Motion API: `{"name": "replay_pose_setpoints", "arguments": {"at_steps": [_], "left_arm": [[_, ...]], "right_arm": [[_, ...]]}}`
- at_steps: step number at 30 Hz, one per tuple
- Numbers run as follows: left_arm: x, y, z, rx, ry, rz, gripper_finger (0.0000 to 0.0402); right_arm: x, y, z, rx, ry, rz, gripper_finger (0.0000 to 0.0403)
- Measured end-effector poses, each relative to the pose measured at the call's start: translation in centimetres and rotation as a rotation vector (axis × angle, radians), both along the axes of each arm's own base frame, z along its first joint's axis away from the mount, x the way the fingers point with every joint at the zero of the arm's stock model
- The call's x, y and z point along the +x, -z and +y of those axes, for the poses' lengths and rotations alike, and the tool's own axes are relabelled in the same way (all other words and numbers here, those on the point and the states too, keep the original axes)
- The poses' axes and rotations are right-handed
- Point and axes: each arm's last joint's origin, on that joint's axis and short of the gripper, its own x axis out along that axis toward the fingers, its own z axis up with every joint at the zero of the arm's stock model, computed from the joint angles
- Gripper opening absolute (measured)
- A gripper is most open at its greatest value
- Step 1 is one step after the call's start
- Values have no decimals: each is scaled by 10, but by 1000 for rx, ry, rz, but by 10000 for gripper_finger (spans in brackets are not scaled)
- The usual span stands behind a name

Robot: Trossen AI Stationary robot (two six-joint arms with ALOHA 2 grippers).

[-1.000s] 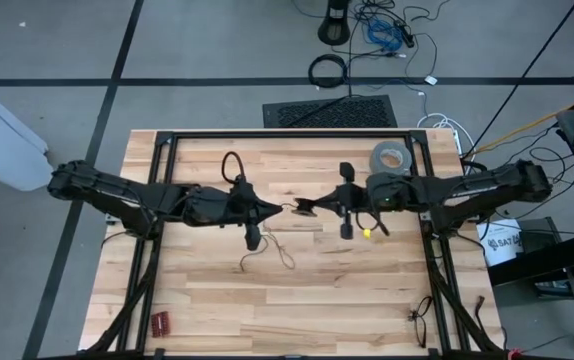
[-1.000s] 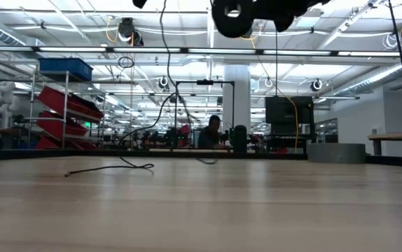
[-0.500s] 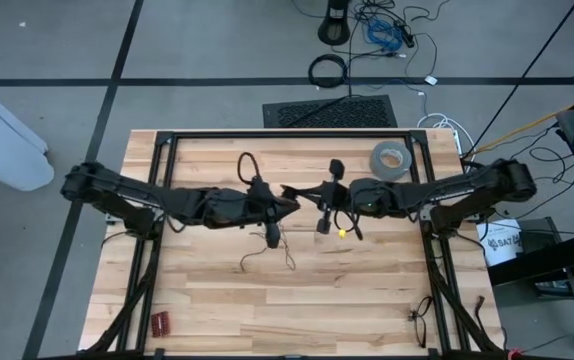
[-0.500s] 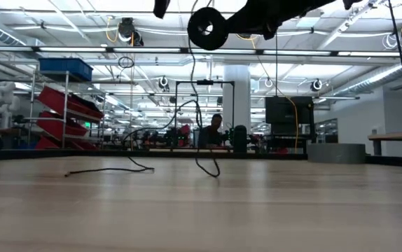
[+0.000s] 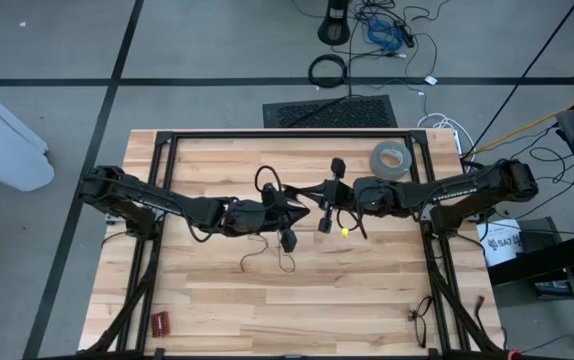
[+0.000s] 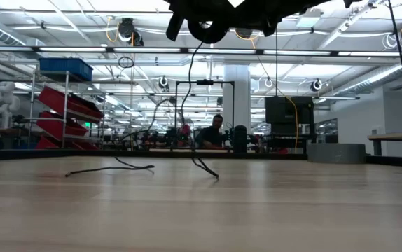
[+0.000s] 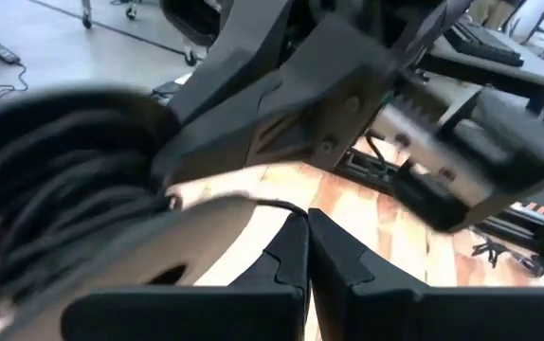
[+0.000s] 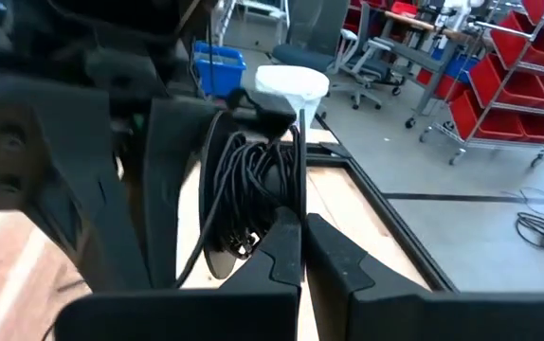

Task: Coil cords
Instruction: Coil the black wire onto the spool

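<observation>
Coiling well along: cord (image 8: pixel 253 180) mostly bundled mid-air above worktop (image 5: pixel 367 300) centre, pinched by right claw (image 8: pixel 302 225). Left claw (image 7: pixel 307 220) pressed together, just beside. Loose tail on worktop left to wind.

My wooden table (image 5: pixel 217 300) carries a grey tape roll (image 5: pixel 388 157) at two o'clock, a small red piece (image 5: pixel 159 322) at seven, and the cord's (image 5: pixel 285 261) loose tail (thin, black) near centre.
</observation>
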Motion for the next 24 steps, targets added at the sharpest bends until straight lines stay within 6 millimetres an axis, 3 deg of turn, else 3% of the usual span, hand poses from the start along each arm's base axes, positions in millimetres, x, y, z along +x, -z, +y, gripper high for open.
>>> {"name": "replay_pose_setpoints", "arguments": {"at_steps": [8, 17, 24], "left_arm": [[1, -1, -3, 19, 28, -13, 14], [1, 1, -4, 24, 21, 0, 80], [-2, 5, -14, 41, 49, 46, 91]], "right_arm": [[-10, -13, 1, 79, -70, -51, 0], [-22, -26, 2, 144, -106, -99, 0], [-36, -32, 1, 159, -110, -76, 0]]}}
